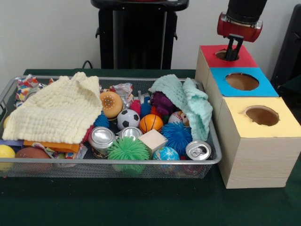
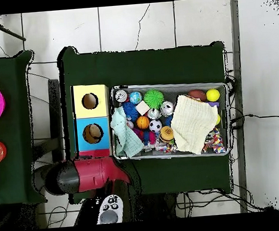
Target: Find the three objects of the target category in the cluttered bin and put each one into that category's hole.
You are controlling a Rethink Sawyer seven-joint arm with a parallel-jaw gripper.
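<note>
Green tabletop, wire bin long axis sideways, claw inside red box's hole, grip state impossible to tell.

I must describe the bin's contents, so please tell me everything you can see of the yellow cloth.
The yellow cloth is pale, with a soft waffle-like weave. It lies crumpled and spread over the left part of the wire bin in the front view, hiding items beneath. Its lower edge rests on an orange flat item; its right edge touches a burger-like toy.
</note>
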